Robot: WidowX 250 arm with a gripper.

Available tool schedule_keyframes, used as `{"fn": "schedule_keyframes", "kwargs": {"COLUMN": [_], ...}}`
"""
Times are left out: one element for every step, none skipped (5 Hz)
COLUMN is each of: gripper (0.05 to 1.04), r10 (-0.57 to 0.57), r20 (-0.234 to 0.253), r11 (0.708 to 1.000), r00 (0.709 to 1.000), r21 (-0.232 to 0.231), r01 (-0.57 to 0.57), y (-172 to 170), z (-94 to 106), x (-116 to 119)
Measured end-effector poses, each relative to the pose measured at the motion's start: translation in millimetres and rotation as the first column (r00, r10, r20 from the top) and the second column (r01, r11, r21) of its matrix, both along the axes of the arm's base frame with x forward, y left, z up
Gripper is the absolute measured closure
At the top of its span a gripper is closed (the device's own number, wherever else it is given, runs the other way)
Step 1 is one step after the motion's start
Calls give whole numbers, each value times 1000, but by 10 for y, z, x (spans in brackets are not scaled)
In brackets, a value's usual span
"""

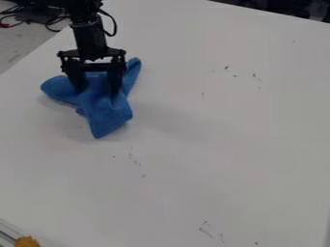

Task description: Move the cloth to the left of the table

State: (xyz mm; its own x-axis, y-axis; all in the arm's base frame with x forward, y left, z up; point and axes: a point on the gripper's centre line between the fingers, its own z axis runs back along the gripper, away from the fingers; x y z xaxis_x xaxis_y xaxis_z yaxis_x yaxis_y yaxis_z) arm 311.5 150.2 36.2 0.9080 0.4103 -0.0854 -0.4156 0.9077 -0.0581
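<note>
my gripper [97, 89] stands open over the blue cloth [107, 115], at the upper left of the table [213, 144]. it looks light and limp — nothing fragile — so i'd pinch the bunched middle rather than a floppy corner.

"Cut off?"
"Arm [87, 31], top edge; orange item [27, 241], lower left; dark shapes [283, 6], upper right."
"Hidden?"
"Cloth [106, 113], partly, behind end effector [97, 90]."
"Too small to tell?"
"Marks [206, 229] on desk [226, 144]."
</note>
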Motion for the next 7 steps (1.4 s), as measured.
{"fn": "schedule_keyframes", "kwargs": {"gripper": [83,83,83,85,85,85,85], "r10": [8,25,29,45,71,72,76], "r20": [-7,-4,-7,-5,-4,3,0], "r11": [1000,1000,999,999,997,996,995], "r00": [1000,1000,1000,999,997,997,997], "r21": [-2,2,-14,-15,-29,-53,-58], "r01": [-8,-25,-29,-45,-71,-72,-76], "y": [-3,-4,-78,-204,-336,-497,-740], "z": [-111,-151,-247,-265,-284,-285,-288], "x": [-9,-13,11,-3,-52,-67,-128]}}
